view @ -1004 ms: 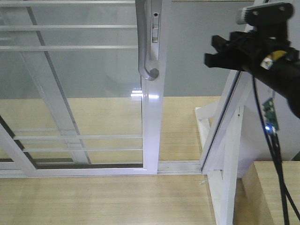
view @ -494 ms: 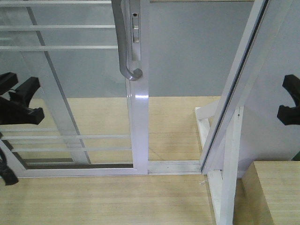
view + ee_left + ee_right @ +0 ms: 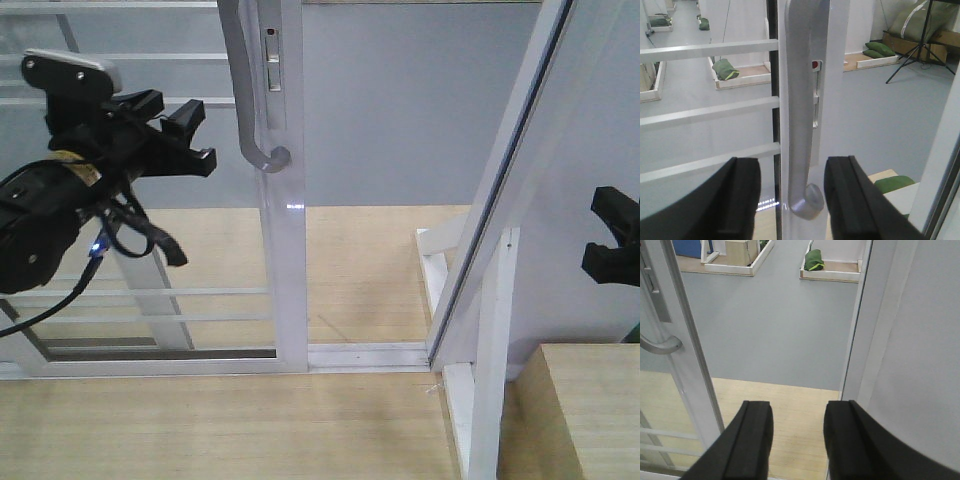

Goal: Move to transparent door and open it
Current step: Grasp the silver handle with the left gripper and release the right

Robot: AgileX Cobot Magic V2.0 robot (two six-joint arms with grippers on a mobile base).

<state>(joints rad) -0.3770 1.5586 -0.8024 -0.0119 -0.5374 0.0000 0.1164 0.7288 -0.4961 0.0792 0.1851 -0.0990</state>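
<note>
Showing red lock dot (image 3: 815, 64): L-wrist only.

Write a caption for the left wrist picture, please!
The transparent door's curved grey handle framed between the open left gripper's black fingers.

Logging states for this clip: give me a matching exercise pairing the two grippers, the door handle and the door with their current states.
1 left gripper
2 right gripper
3 pull handle
4 transparent door

A grey, ungrasped
B open, lined up on the handle
C partly open
D open, away from the handle

Pairs: 1-B, 2-D, 3-A, 4-C
</note>
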